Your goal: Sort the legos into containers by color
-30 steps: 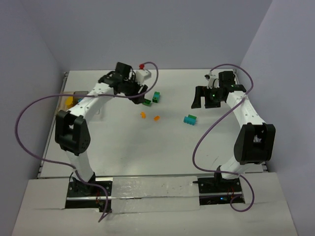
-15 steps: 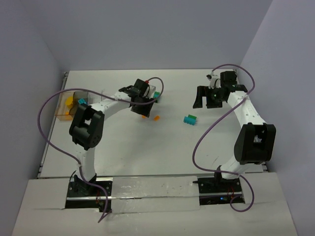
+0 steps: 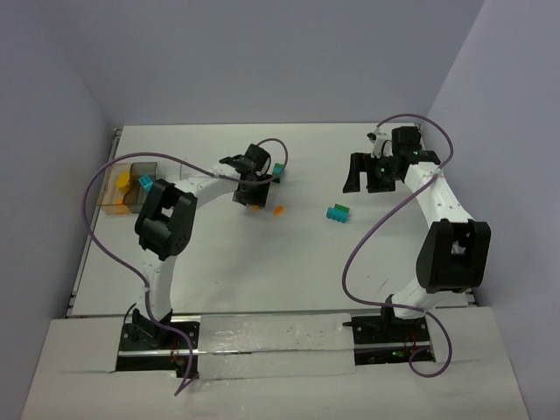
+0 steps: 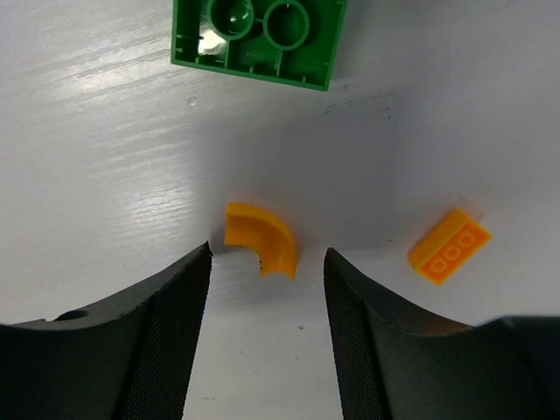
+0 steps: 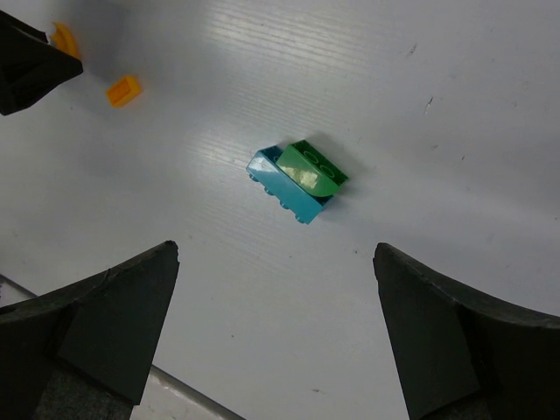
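My left gripper is open and low over the table, its fingers either side of an orange curved piece that lies just ahead of the tips. An orange brick lies to its right and a green brick beyond. In the top view the left gripper is at table centre by the orange pieces. My right gripper is open and empty, high above a joined teal-and-green brick, also seen from the top. The right gripper hovers at back right.
A brown-tinted tray at the far left holds yellow, orange and teal pieces. A green and teal brick pair lies just beyond the left gripper. The tray is see-through. The left arm's purple cable loops over the table.
My left arm came down over the orange pieces, uncovering more of the brown tray. The right arm has not moved.
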Controlling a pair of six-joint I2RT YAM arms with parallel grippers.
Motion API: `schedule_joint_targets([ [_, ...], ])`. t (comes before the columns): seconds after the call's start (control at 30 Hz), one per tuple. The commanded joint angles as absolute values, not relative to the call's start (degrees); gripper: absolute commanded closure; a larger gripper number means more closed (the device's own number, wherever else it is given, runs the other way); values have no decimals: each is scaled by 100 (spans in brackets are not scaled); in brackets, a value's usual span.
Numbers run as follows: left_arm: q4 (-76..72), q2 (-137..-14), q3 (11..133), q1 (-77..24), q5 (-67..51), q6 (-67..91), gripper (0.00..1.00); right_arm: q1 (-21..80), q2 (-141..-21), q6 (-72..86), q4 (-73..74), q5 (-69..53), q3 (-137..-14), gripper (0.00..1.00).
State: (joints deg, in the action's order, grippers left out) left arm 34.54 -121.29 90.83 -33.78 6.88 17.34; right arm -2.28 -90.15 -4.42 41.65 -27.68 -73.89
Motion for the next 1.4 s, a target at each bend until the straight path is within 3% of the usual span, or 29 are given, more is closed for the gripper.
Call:
schedule_joint_targets([
  [0.0, 3437, -12234, 9387, -3505, 739, 1910, 42, -264, -8789, -527, 4166, -2795, -7399, 0],
  [0.3, 3480, -12331, 9448, -3604, 599, 1864, 54, -264, -8798, -527, 4157, -2795, -7409, 0],
  [0.37, 3472, -12354, 9439, -3595, 519, 1814, 65, -264, -8807, -519, 4148, -2804, -7400, 0],
  [0.6, 3496, -12384, 9438, -3602, 706, 1648, 81, -264, -8807, -519, 4157, -2795, -7409, 0],
  [0.77, 3509, -11997, 9399, -3530, 944, 1195, 99, -264, -8791, -527, 4157, -2804, -7407, 0],
  [0.87, 3543, -11348, 9218, -3280, 773, 862, 100, -264, -8789, -531, 4173, -2828, -7428, 0],
  [1.1, 3874, -9786, 8766, -1650, -270, 277, 100, -246, -8790, -536, 4192, -2865, -7488, 0],
  [1.37, 4289, -9644, 9003, 951, -686, -574, 100, -173, -8871, -554, 4178, -2778, -7515, 0],
])
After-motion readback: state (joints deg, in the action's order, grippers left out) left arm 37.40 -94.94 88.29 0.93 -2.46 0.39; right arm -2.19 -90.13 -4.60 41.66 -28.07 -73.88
